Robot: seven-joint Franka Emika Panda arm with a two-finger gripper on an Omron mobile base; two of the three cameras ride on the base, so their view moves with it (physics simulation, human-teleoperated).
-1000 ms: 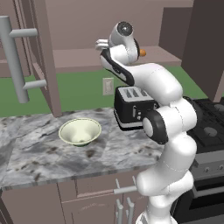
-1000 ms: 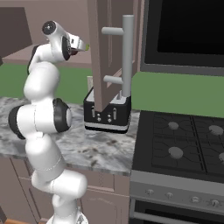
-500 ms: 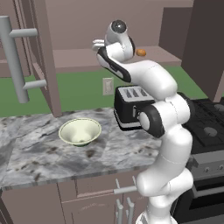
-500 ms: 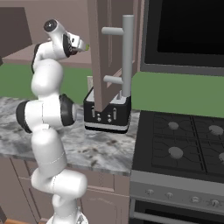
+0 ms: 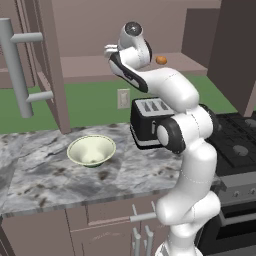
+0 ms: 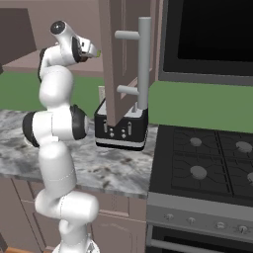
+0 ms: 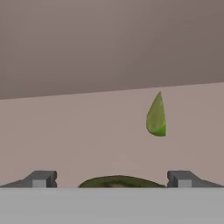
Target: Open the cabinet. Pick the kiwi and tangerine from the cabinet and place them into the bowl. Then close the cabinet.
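Observation:
The cabinet [image 5: 50,65] stands open, its doors swung out with long silver handles [image 6: 144,64]. My gripper [image 5: 108,49] reaches onto the cabinet shelf [image 5: 85,67]; it also shows from the other side [image 6: 93,48]. In the hand view the gripper [image 7: 111,178] is open, fingertips [image 7: 41,178] wide apart. A dark olive-brown rounded fruit, apparently the kiwi [image 7: 118,180], lies low between them, mostly cut off. The tangerine [image 5: 161,60] sits on the shelf to the right of my hand. On the counter below stands the pale bowl [image 5: 91,150].
A small green leaf-shaped object [image 7: 156,116] lies on the shelf beyond the fingers, also seen at the gripper's tip [image 6: 98,53]. A black toaster [image 5: 149,122] stands on the marble counter [image 5: 45,175] behind my arm. A stove [image 6: 207,163] is to the right.
My hand has moved a little left and deeper over the shelf, and the arm has straightened upward. The gripper stays open. Bowl and tangerine have not moved.

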